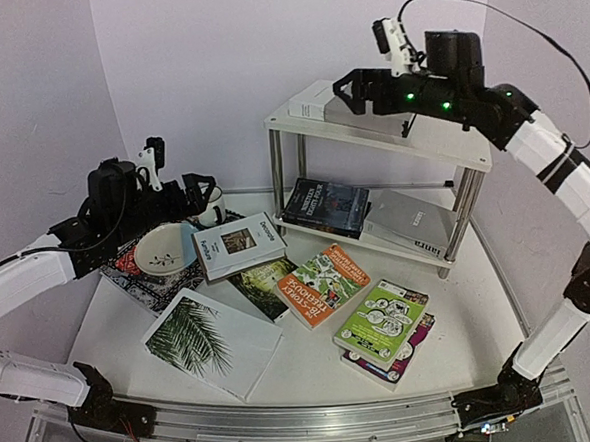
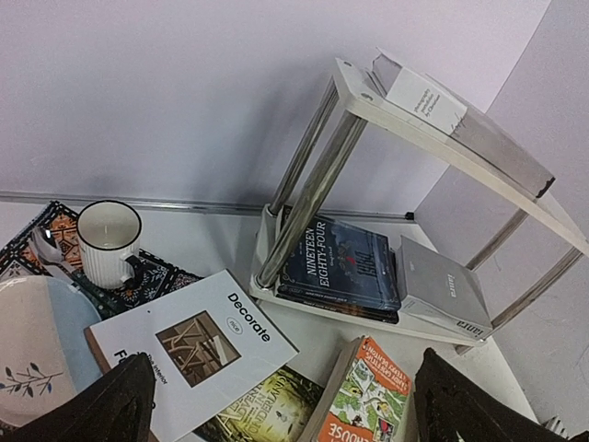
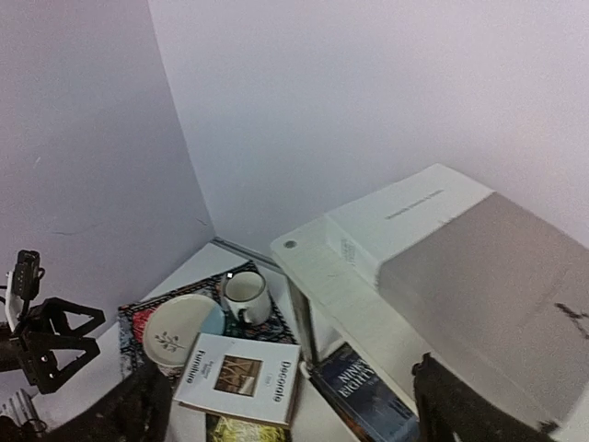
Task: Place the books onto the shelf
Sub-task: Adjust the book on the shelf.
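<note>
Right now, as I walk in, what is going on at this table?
Two robot arms are putting books on a shelf. The right end effector hangs open over a grey-and-white book lying on its top board, gripping nothing. Its lower board holds a dark book and a grey book. The left end effector hovers open and empty near the plate. Other books lie on the table, among them the palm-leaf book and the orange book.
</note>
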{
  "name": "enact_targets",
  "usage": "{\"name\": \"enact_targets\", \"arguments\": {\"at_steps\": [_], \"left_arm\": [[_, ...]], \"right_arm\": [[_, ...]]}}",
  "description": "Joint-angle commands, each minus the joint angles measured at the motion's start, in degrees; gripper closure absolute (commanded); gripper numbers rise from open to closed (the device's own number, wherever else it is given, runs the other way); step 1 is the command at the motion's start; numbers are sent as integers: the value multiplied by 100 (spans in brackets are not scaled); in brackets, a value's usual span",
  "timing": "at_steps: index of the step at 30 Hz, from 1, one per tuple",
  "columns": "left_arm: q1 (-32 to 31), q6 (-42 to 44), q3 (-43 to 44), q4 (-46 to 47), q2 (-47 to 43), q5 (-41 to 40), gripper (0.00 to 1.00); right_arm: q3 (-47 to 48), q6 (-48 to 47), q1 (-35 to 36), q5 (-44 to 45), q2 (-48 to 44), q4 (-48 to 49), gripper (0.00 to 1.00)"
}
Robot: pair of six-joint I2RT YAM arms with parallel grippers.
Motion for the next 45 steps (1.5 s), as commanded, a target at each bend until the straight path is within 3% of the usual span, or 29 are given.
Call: {"name": "enact_targets", "arguments": {"at_steps": [1,8,16,18,25,27,33,45], "left_arm": [[242,242,550,785,539,418,0],[537,359,1106,1128,1472,1173,0],[795,532,1816,1268,2453,1694,0],[812,560,1954,1319,2659,1714,0],[911,492,2452,1387,3333,1914,0],[930,456,2559,1396,3474,1921,0],[962,397,2757,1411,3685,1971,0],[989,474,2709,1419,3539,1943,0]], "right_arm": [[383,-225,-225,1311,-325,-1117,2],[540,156,-784,1437,-227,-1571,3],[816,476,-1706,1545,233,-1654,20],[893,453,-1833,1688,361,-1654,31],[1349,199,-2091,2050,951,-1646,89],[1523,128,-2144,2167,1143,-1645,98],[2093,9,-2383,2113,1757,-1640,100],[2642,192,-2651,1068,2472,-1514,100]]}}
